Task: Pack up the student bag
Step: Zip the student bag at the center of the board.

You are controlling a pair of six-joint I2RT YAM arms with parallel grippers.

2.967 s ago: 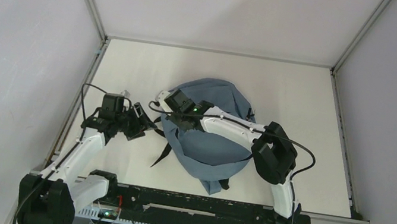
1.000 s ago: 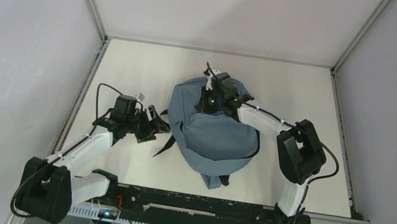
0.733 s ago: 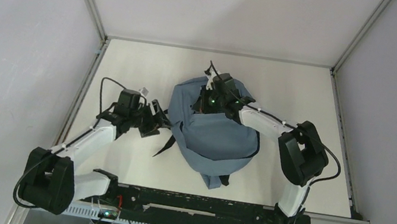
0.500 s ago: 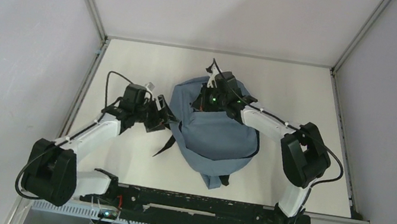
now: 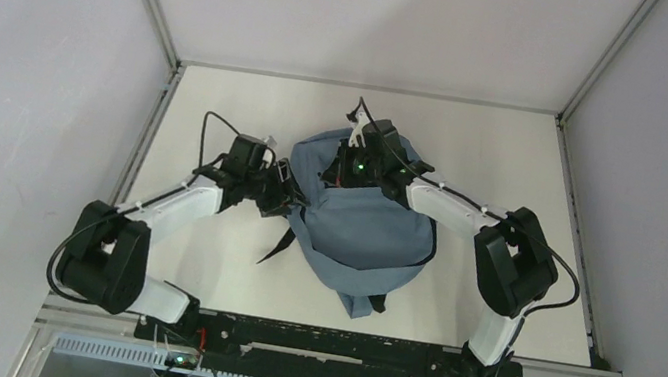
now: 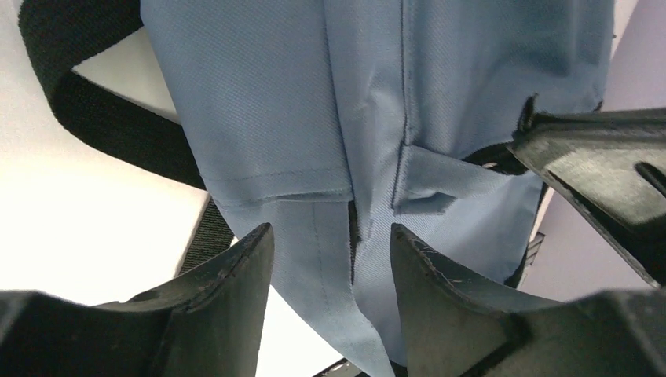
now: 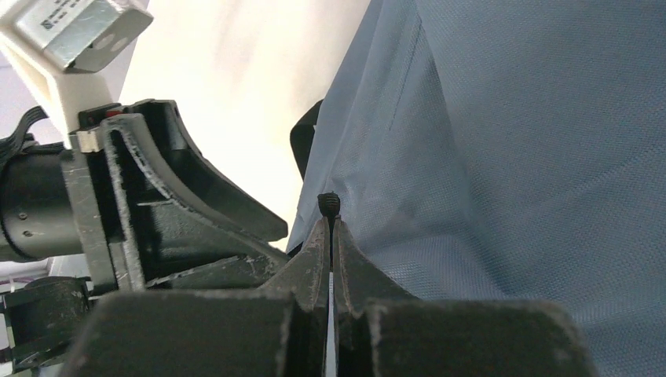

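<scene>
Bag: student bag (image 5: 357, 238) sat at middle of table (image 5: 250, 115).
left gripper (image 6: 330, 236): stood parted around bag's side seam, gripping nothing; likely to brace fabric.
right gripper (image 7: 328, 228): was pinched tight on zip pull (image 7: 328, 204), likely for unzipping.

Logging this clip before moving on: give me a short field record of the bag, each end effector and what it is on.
bag: student bag, blue-grey, slumped on the table
left end effector: open, jaws astride a fabric seam at the bag's left edge, near a black strap
right end effector: shut on a small black tab at the bag's far end, possibly a zip pull
</scene>
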